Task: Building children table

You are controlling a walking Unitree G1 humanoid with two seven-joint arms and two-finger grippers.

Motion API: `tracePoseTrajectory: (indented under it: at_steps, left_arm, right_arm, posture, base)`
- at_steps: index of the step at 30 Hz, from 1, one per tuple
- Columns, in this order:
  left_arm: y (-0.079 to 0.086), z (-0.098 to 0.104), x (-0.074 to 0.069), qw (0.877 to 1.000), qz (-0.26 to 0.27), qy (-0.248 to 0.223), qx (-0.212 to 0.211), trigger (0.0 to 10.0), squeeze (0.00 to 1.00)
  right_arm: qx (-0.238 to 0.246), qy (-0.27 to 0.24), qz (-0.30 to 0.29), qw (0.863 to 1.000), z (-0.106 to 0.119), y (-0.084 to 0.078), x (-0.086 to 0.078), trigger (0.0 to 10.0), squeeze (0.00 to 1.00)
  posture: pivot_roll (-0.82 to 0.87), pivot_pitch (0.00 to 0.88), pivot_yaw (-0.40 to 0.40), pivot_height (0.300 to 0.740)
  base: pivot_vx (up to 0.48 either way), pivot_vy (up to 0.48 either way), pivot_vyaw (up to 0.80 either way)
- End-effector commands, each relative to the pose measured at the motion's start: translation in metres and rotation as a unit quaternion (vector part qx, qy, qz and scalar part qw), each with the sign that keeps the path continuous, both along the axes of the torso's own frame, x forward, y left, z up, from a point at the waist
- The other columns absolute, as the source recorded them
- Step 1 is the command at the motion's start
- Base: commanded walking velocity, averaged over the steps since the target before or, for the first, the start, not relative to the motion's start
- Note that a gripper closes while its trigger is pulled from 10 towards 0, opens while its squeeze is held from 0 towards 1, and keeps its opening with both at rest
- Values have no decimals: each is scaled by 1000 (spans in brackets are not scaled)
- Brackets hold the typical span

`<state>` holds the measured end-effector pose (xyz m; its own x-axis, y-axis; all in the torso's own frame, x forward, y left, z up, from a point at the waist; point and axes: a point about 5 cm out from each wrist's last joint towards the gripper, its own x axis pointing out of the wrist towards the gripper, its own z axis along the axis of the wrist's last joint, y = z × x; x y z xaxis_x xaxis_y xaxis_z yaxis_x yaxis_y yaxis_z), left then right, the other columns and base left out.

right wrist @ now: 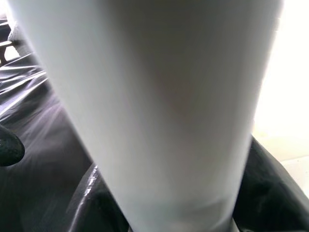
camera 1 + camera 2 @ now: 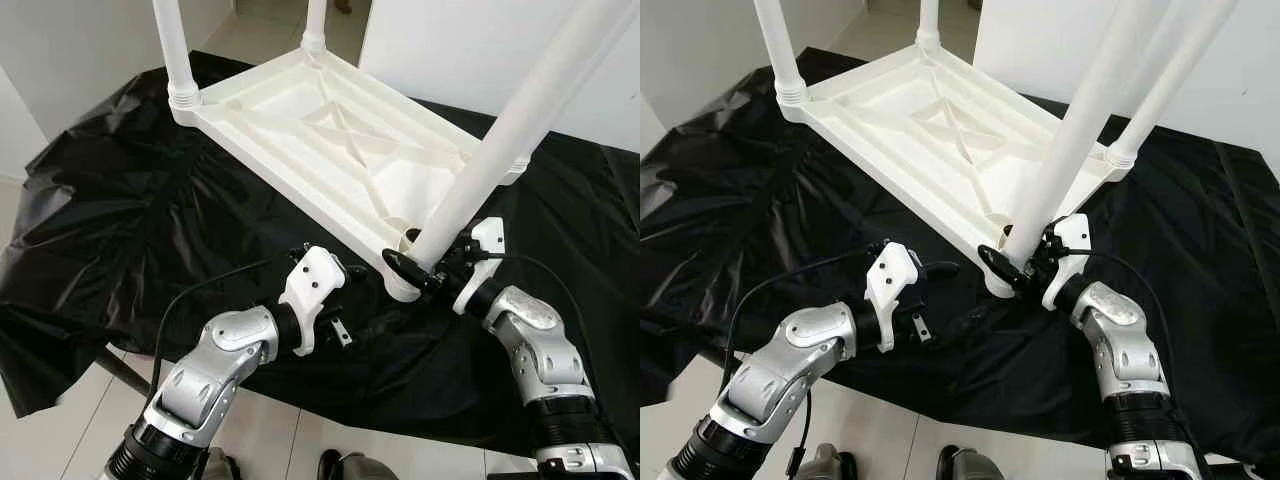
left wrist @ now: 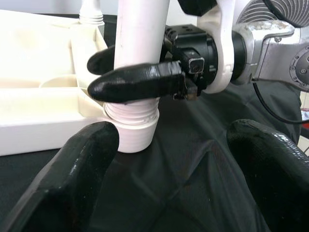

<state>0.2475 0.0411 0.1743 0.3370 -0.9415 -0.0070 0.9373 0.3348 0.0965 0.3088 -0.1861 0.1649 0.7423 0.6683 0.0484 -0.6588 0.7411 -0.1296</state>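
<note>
While right end effector [image 2: 422, 262] grips the leg [image 2: 500, 140] at tabletop's [image 2: 330, 130] near corner socket, seating it; left end effector [image 2: 345, 305] open, next: twist home

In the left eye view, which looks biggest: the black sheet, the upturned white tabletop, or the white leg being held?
1. black sheet
2. upturned white tabletop
3. white leg, held by the right gripper, though it leans toward the camera.

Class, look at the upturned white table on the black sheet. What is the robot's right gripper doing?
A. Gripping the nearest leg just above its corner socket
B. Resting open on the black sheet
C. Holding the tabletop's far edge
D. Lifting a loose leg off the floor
A: the right gripper has its black fingers closed around the nearest leg just above the corner socket of the table.
</note>
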Motion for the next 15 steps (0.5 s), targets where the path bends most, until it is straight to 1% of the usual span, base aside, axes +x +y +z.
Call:
tracePoseTrajectory:
  at_steps: [1,3,7,8,11,14,15]
  left_arm:
    - [-1,0,-3,1000,-6,0,4,10000,0]
    - [-2,0,-4,1000,-8,0,3,10000,0]
    - [-2,0,-3,1000,-10,1,3,10000,0]
    - [-3,0,-4,1000,-12,1,3,10000,0]
    - [-4,-1,-4,1000,-15,1,3,10000,0]
    - [-4,-1,-4,1000,-15,2,3,10000,0]
    - [-5,-2,-5,1000,-16,2,3,10000,0]
  right_arm:
    - [-7,25,2,1000,-9,-3,-1,0,0]
    - [-6,31,-2,999,-12,-8,-1,0,0]
    - [-7,28,-7,1000,-14,-9,-2,0,0]
    - [-9,26,-17,999,-14,-10,-2,10000,0]
    - [-6,25,-45,999,-14,-13,-2,10000,0]
    - [-3,26,-51,998,-14,-13,-2,10000,0]
    - [-4,25,-64,998,-14,-13,-3,10000,0]
  posture:
    - [98,138,-90,740]
    - [92,138,-88,740]
    - [89,137,-88,740]
    - [86,136,-88,740]
    - [80,133,-87,740]
    - [79,133,-90,740]
    - [77,133,-92,740]
  base:
    - [0,0,0]
    - [0,0,0]
    - [0,0,0]
    - [0,0,0]
    - [0,0,0]
    - [0,0,0]
    - [0,0,0]
